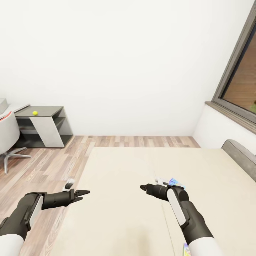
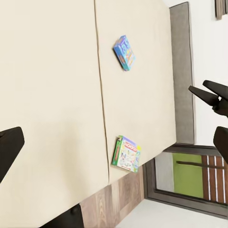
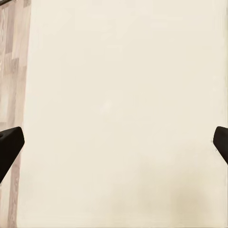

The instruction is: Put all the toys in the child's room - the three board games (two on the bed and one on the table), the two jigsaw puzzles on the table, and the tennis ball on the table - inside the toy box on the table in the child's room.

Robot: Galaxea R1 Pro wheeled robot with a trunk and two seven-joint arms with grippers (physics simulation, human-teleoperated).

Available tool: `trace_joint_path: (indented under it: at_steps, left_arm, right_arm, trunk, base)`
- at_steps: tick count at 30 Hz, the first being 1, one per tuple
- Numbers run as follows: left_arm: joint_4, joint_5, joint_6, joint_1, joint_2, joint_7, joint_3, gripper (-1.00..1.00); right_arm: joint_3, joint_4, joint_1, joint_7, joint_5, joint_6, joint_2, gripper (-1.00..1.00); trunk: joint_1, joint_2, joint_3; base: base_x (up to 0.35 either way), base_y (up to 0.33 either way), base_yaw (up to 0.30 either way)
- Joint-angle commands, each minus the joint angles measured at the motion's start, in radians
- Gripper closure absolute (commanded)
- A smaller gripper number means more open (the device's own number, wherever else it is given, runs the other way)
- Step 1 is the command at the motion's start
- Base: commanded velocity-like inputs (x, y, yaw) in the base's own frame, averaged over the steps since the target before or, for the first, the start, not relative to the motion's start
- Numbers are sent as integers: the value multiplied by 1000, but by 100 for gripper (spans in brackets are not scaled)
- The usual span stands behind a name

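Two board games lie on the bed point(image 1: 121, 199). The small blue game point(image 2: 124, 52) rests flat on the mattress half nearer the grey headboard point(image 2: 181, 71), just past the seam between the two halves. In the head view the blue game point(image 1: 176, 182) peeks out from behind the right pincer. The green-edged game point(image 2: 127, 154) lies on that same half of the bed, near the mattress edge by the wood floor point(image 2: 114, 204), well apart from the blue one; a corner of it point(image 1: 186, 250) shows beside the right forearm.

The right pincer point(image 1: 143, 187) hangs over the bed, its fingers point(image 3: 10, 145) wide apart with nothing but bare mattress between them. The left pincer point(image 1: 84, 193) hangs over the bed's floor-side edge, its fingers also apart and empty.

Away from the bed, by the far wall, the tennis ball point(image 1: 35, 113) sits on the dark grey low end unit of the worktop point(image 1: 46, 111). A white chair point(image 1: 8, 135) stands on the floor just beside that unit. A grey-framed window point(image 1: 238, 81) is set in the wall above the headboard.
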Motion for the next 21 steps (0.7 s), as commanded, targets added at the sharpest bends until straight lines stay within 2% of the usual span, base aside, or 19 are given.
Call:
trace_joint_path:
  at_steps: [1,21]
  left_arm:
    - [-1,1,9,-1,0,-2,1,-100]
    - [-1,1,9,0,-1,-2,1,-100]
  right_arm:
    - [-1,-1,-1,3,4,4,0,-100]
    - [1,-1,-1,3,8,4,3,-100]
  trunk:
    - [1,-2,-2]
    - [1,-2,-2]
  base:
    - [0,-144,-18]
    - [0,-208,-2]
